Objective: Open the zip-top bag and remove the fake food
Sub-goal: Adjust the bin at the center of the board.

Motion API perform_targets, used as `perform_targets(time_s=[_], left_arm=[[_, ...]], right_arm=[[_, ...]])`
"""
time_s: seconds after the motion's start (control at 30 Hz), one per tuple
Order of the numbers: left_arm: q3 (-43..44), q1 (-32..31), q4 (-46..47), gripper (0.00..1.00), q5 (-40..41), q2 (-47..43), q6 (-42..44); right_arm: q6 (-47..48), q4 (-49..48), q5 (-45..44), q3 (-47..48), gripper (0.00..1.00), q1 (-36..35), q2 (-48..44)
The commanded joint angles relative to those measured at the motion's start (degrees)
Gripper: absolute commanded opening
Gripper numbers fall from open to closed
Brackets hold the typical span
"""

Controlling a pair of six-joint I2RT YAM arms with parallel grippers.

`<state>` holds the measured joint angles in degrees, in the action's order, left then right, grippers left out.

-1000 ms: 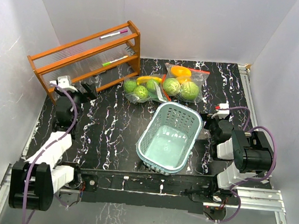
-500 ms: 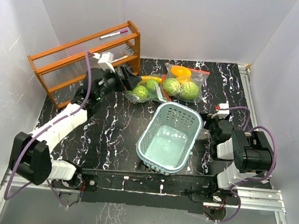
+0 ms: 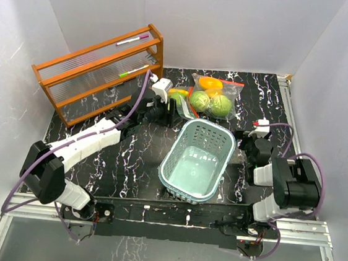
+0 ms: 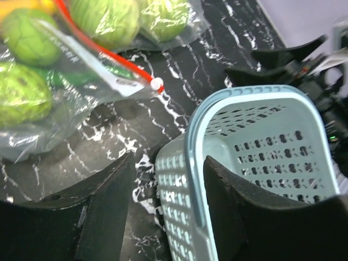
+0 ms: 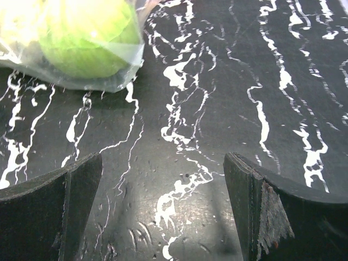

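Note:
Two clear zip-top bags of fake food lie at the back of the table. The right bag holds a pale-green cabbage ball, a green piece and orange-yellow pieces. The left bag holds round green pieces and a yellow banana, partly hidden by my left gripper. In the left wrist view that bag shows a red zip strip with a white slider. My left gripper is open and empty, over the basket's far rim. My right gripper is open and empty, short of the right bag.
A pale-teal slotted basket stands mid-table, also in the left wrist view. An orange wooden rack with markers stands at the back left. White walls close in the table on three sides.
My left arm has swung from beside the rack rightward to the left bag and the basket's far rim. The right arm has barely moved.

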<state>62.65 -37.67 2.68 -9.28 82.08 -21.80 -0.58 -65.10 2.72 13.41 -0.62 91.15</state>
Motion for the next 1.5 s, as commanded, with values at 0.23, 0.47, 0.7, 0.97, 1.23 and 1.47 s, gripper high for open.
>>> perform_targets(time_s=[0.23,0.47,0.7,0.97,1.23,1.47], left_arm=[[-1.3,-4.4,-4.6,0.41,6.0,-4.0,5.2],[-3.1,-7.7,-2.7,0.41,8.4,-5.0,4.9],[-2.4,-10.4,-4.4,0.32,11.0,-2.6,5.6],[0.5,-12.1,-6.2,0.11,13.5,2.8,6.6],[4.4,-13.1,-6.6,0.0,15.2,7.0,5.0],[6.2,-13.2,-4.4,0.5,19.7,6.0,3.9]], right_arm=[[-2.5,27.3,-1.6,15.2,0.99,0.1,-25.4],[-18.2,44.7,-13.2,22.7,0.99,0.2,-29.8],[-23.4,58.9,-22.7,28.3,0.99,0.4,-35.8],[-20.5,69.5,-10.5,34.8,0.99,0.4,-35.4],[-19.7,70.4,1.0,34.2,0.99,0.4,-34.7],[-20.1,79.4,7.3,39.1,0.99,0.4,-30.0]])
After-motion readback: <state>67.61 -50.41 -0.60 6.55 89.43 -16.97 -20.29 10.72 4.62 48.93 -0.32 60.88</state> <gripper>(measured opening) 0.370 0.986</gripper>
